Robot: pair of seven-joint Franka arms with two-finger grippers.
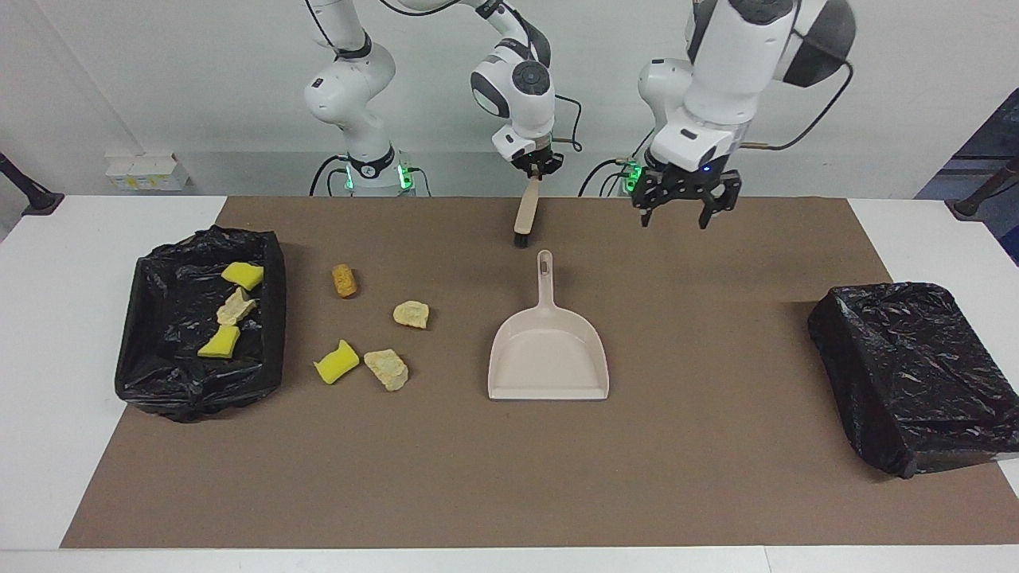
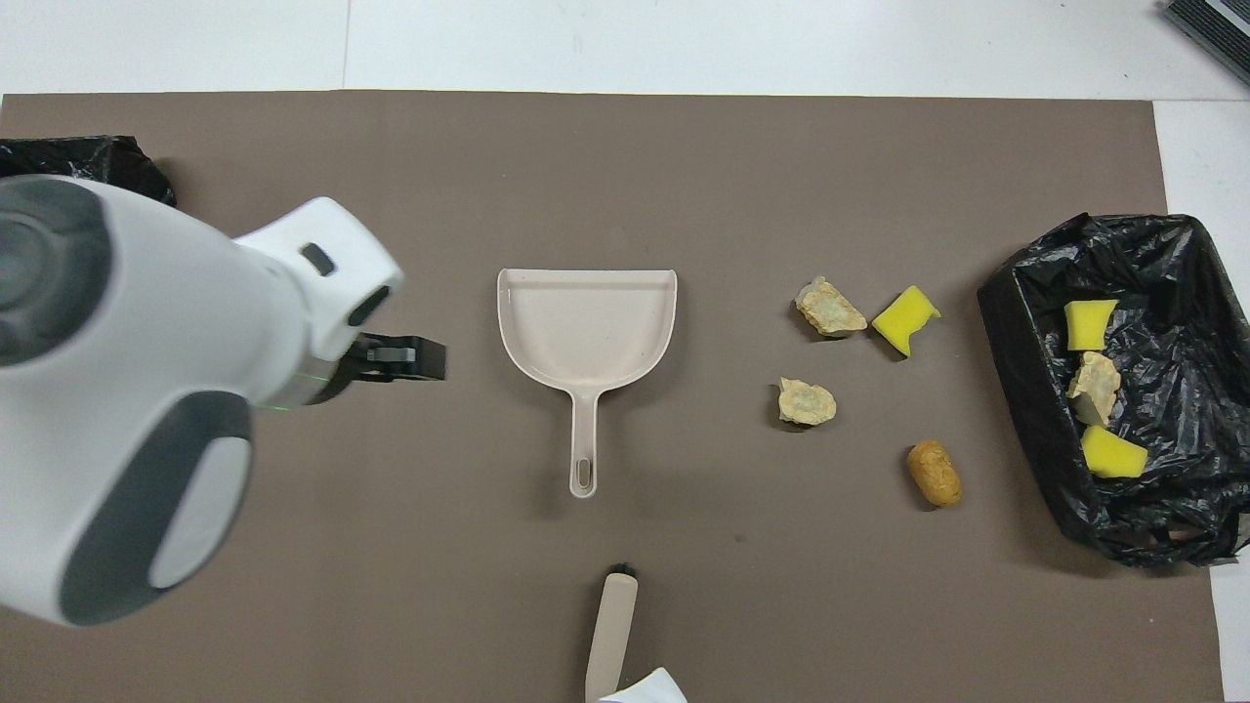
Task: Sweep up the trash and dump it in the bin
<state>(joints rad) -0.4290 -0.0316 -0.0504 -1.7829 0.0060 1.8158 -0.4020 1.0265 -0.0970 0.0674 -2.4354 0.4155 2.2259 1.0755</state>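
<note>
Trash (image 1: 371, 332) on mat toward right arm's end; right end effector (image 1: 540, 169) clamped on brush (image 1: 525, 213); left end effector (image 1: 684, 208) apart.

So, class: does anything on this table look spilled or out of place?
Yes. Four scraps lie loose on the mat beside the open bin, which already holds three. The dustpan sits empty.

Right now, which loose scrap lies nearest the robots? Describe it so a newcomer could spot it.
Start at the open black-lined bin at the right arm's end of the mat. Four scraps lie beside it; take the golden-brown lump, the only dark, rounded one, not the yellow sponge or pale crusts.
</note>
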